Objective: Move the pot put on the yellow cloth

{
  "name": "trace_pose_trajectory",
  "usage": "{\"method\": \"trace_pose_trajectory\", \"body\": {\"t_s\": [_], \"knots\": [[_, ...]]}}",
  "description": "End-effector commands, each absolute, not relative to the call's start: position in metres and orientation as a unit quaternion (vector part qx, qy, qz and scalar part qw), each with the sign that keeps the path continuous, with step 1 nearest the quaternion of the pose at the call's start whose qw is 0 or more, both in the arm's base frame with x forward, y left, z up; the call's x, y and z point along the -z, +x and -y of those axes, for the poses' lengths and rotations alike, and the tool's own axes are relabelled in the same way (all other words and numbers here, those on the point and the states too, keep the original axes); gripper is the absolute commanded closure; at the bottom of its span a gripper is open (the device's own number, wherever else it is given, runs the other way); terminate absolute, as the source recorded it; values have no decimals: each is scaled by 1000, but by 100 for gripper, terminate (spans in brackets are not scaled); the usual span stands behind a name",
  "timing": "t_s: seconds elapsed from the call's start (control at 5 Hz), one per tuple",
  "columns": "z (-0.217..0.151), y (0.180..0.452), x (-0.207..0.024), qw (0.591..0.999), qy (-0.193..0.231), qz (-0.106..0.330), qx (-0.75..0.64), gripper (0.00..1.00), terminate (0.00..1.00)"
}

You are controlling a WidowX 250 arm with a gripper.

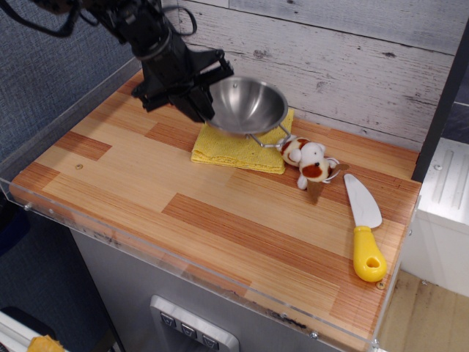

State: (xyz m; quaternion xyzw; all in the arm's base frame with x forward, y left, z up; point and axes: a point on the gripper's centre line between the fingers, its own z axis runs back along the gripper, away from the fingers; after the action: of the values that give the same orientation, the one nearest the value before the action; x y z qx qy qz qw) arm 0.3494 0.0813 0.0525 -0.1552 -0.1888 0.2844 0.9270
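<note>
The shiny steel pot (248, 105) is tilted toward the camera and held just above the yellow cloth (238, 149), which lies flat at the back middle of the wooden counter. My black gripper (203, 99) comes in from the upper left and is shut on the pot's left rim. One wire loop handle (266, 139) hangs at the pot's lower right, over the cloth. The pot hides the cloth's back part.
A small white and brown plush toy (309, 161) lies right of the cloth, close to the pot's handle. A knife with a yellow handle (364, 227) lies further right. A whitewashed plank wall (344, 59) stands behind. A clear rim (183, 268) edges the counter front.
</note>
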Motion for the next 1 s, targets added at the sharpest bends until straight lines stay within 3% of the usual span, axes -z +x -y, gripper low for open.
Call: {"method": "trace_pose_trajectory", "body": {"t_s": [0.0, 0.2, 0.4, 0.8], "knots": [[-66, 360, -46, 926, -160, 190, -283, 100, 0], [-60, 362, -41, 927, -165, 185, -281, 100, 0], [-58, 363, -42, 927, -162, 169, -292, 0, 0], [-61, 359, -48, 921, -154, 176, -311, 0, 0]]}}
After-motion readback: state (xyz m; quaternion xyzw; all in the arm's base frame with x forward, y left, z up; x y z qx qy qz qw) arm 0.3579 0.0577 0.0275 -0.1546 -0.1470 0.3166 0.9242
